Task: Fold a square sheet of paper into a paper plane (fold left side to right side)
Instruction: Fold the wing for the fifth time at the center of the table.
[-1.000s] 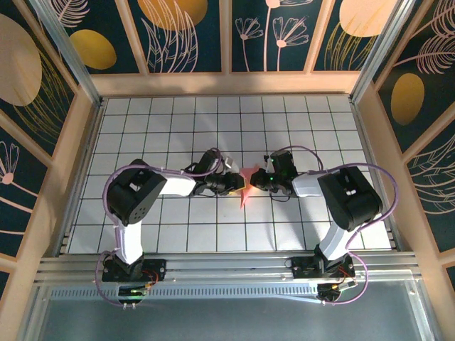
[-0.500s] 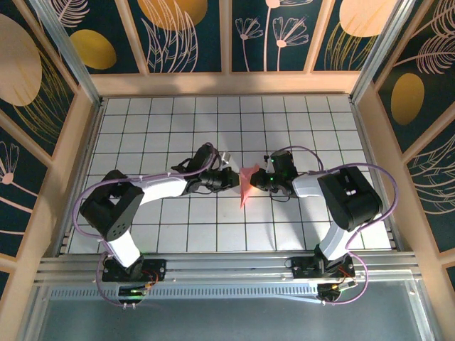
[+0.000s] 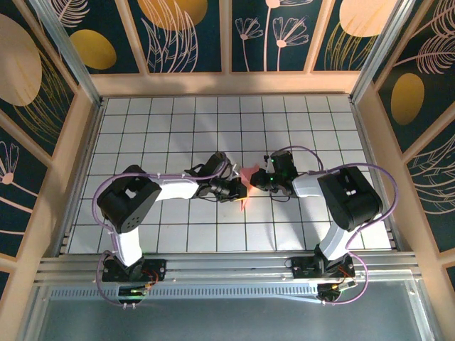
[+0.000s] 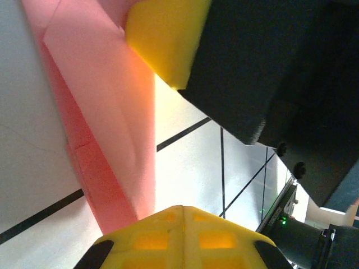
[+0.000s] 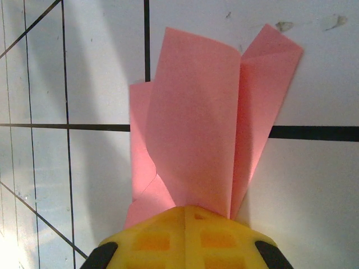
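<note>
Over the white gridded bench [image 3: 142, 128], the left arm [image 3: 128, 202] has swung its elbow back in from the wide reach of half a second ago. It's now pushed up to the middle of the frame again. The left claw [image 3: 236, 190] was partly open a second ago and has snapped shut. In its wrist view the paper [image 3: 243, 202] runs past its yellow tips, so it isn't pinched. The right claw [image 3: 254, 179] hasn't budged and is clamped on the paper's upper end, the folded layers fanning out ahead of it. The paper sits dead centre, between the two claws. My read: only the right claw holds the paper, and the left one is empty. Nothing sits in a container; the paper is out on the bench.
</note>
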You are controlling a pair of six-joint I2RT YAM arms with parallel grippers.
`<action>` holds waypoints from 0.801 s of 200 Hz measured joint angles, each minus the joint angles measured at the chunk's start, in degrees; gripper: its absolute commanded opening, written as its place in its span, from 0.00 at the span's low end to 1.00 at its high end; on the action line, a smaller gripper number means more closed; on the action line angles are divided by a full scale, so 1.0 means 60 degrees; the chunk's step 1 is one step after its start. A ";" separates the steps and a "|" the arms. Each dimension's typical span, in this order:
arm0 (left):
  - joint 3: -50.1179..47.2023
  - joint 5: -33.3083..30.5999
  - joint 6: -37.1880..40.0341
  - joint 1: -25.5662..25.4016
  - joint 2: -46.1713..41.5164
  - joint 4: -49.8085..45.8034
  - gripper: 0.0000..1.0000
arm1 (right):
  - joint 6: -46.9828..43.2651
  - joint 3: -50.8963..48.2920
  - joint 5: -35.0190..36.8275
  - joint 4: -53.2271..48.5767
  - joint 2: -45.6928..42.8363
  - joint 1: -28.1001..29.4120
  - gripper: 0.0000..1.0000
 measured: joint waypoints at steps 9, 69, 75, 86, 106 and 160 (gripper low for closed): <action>-0.0004 0.0000 0.0000 0.0000 0.0036 0.0022 0.06 | -0.0011 0.0000 0.0000 -0.0004 0.0000 0.0000 0.00; -0.0033 0.0109 -0.0215 -0.0073 0.0390 0.0313 0.06 | -0.0036 0.0011 0.0000 -0.0022 0.0000 0.0000 0.00; -0.0033 0.0109 -0.0233 -0.0080 0.0423 0.0321 0.06 | -0.0036 0.0015 0.0000 -0.0025 0.0000 0.0000 0.00; -0.0036 0.0109 -0.0248 -0.0087 0.0492 0.0328 0.06 | -0.0040 0.0022 0.0000 -0.0047 0.0000 0.0000 0.00; -0.0076 0.0106 -0.0255 -0.0087 0.0539 0.0386 0.06 | -0.0047 0.0029 0.0000 -0.0069 0.0000 0.0000 0.00; -0.0135 0.0095 -0.0324 -0.0087 0.0565 0.0488 0.06 | -0.0178 0.0033 0.0000 -0.0080 0.0000 0.0004 0.00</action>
